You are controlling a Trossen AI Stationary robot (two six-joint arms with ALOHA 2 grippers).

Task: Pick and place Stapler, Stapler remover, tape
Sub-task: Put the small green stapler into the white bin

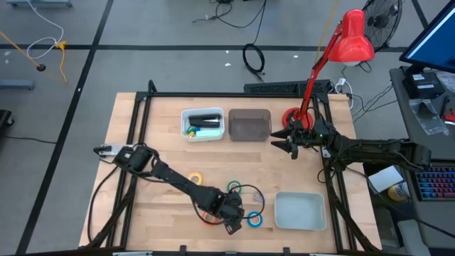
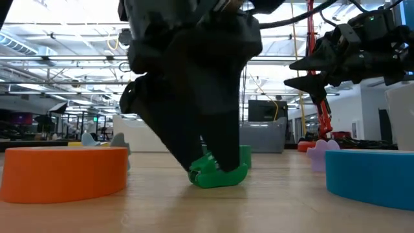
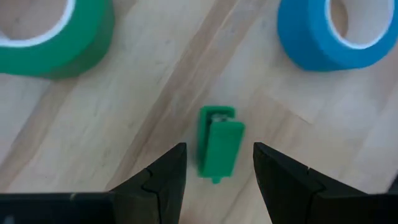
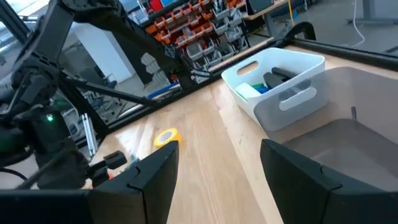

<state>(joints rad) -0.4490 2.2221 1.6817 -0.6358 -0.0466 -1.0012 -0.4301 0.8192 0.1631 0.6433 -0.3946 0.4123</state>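
Near the counter's [image 1: 128, 192] front edge, the left gripper [image 3: 219, 168] hangs open, fingers straddling the small green stapler remover [image 3: 218, 144] between green tape [image 3: 53, 34] and blue tape [image 3: 336, 31]; right gripper [image 1: 288, 142] waits open by the grey bin [image 1: 249, 124].

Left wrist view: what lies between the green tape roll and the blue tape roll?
Bare wood of the table, and nearer the left tool a small green staple remover, between its open fingers. The left wrist view shows this.
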